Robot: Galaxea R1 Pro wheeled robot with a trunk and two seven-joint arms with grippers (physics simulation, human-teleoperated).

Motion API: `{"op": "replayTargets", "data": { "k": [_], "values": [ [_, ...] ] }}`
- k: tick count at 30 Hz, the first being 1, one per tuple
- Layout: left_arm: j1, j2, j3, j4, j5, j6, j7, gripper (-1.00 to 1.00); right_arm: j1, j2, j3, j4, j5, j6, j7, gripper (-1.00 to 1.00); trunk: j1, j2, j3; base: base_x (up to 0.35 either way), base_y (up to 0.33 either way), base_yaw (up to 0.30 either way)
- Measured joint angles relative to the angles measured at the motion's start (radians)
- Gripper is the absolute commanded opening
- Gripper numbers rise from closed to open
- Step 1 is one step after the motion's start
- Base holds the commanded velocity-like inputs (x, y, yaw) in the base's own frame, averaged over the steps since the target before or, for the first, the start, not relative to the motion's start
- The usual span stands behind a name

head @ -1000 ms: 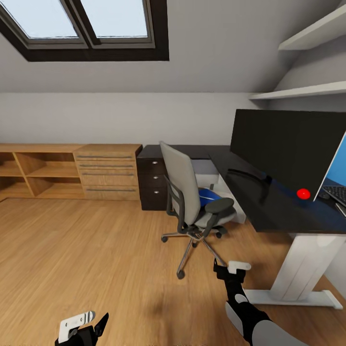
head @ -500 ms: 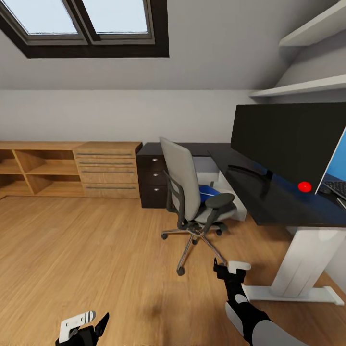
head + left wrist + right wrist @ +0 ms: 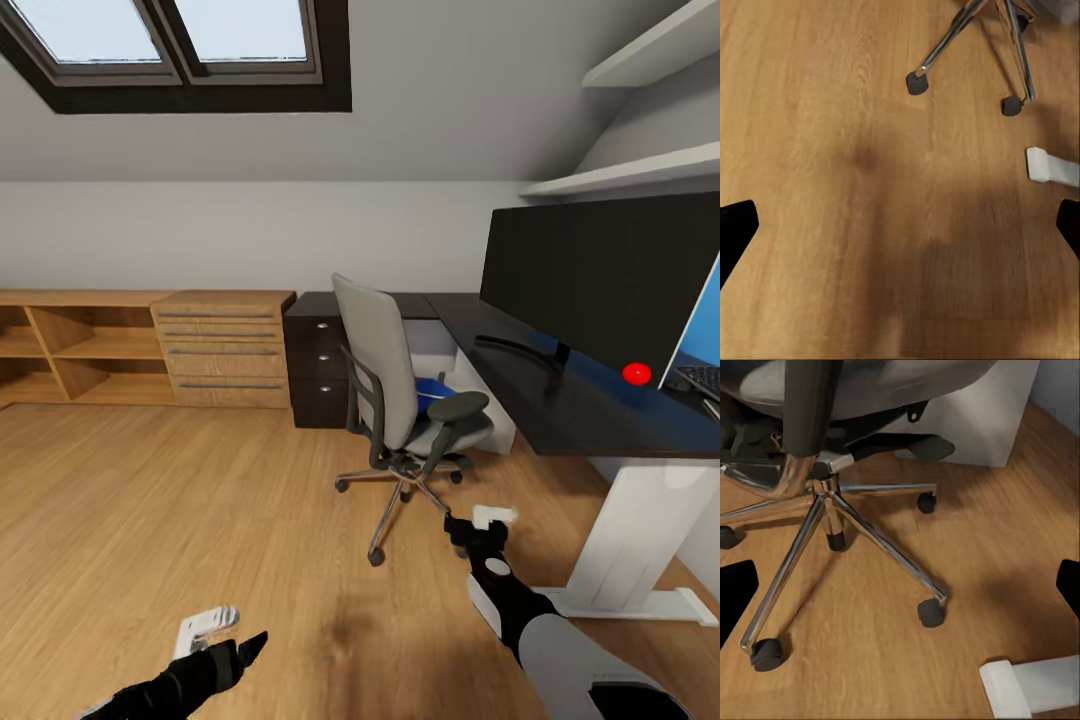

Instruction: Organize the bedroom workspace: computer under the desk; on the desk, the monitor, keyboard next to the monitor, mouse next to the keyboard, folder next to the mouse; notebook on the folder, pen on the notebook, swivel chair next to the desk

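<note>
While the folder (image 3: 432, 395) lies ahead on the swivel chair (image 3: 400, 400) seat, the nearer right tool (image 3: 482, 528) appears spread wide, empty.

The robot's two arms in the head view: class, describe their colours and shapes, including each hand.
The left arm is black, ending in a left hand with one white and one black pointed finger. The right arm has rounded grey and white shells with black joints; the right hand is black with a white finger.

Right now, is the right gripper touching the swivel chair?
Apart. The head view shows the right gripper overlapping the end of one leg of the swivel chair; the right wrist view shows its chrome base lying ahead of the open fingertips.
</note>
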Motion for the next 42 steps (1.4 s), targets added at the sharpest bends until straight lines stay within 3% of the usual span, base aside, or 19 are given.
{"op": "replayTargets", "data": {
  "k": [2,5,8,10,15,18,28,39,42],
  "values": [
    [-0.042,0.002,0.001,0.000,0.040,0.040,0.000,1.00,-0.024,-0.004,-0.001,0.000,-0.001,0.025,0.000,1.00,0.008,-0.014,-0.007,0.000,0.000,0.000],
    [-0.119,0.010,0.004,-0.001,0.155,0.150,0.000,1.00,-0.053,-0.010,-0.001,-0.008,-0.001,0.090,0.000,1.00,0.019,-0.035,-0.016,0.000,0.000,0.000],
    [-0.163,0.019,0.006,-0.001,0.244,0.236,0.000,1.00,-0.062,-0.015,-0.002,-0.011,-0.002,0.126,0.000,1.00,0.031,-0.056,-0.025,0.000,0.000,0.000],
    [-0.179,0.021,0.008,0.001,0.278,0.266,0.002,1.00,-0.065,-0.015,-0.002,-0.011,-0.003,0.136,0.000,1.00,0.038,-0.070,-0.032,0.000,0.000,0.000],
    [-0.186,0.022,0.008,0.002,0.289,0.276,0.003,1.00,-0.066,-0.015,-0.004,-0.010,-0.003,0.124,0.000,1.00,0.058,-0.105,-0.047,0.000,0.000,0.000],
    [-0.187,0.021,0.008,0.002,0.289,0.276,0.003,1.00,-0.067,-0.014,-0.003,-0.011,-0.003,0.065,0.000,1.00,0.069,-0.126,-0.057,0.000,0.000,0.000],
    [-0.188,0.051,0.021,0.011,0.288,0.277,0.001,1.00,-0.064,-0.012,-0.002,-0.009,-0.003,-0.072,0.001,1.00,0.069,-0.126,-0.057,0.000,0.000,0.000],
    [-0.188,0.056,0.027,0.019,0.288,0.276,0.000,1.00,-0.063,-0.015,-0.002,-0.005,-0.001,-0.111,0.000,1.00,0.069,-0.126,-0.057,0.066,-0.033,0.000],
    [-0.188,0.057,0.045,0.022,0.290,0.277,-0.001,1.00,-0.062,-0.016,-0.002,-0.005,0.000,-0.113,0.000,1.00,0.069,-0.126,-0.057,0.258,-0.133,0.000]
  ]
}}
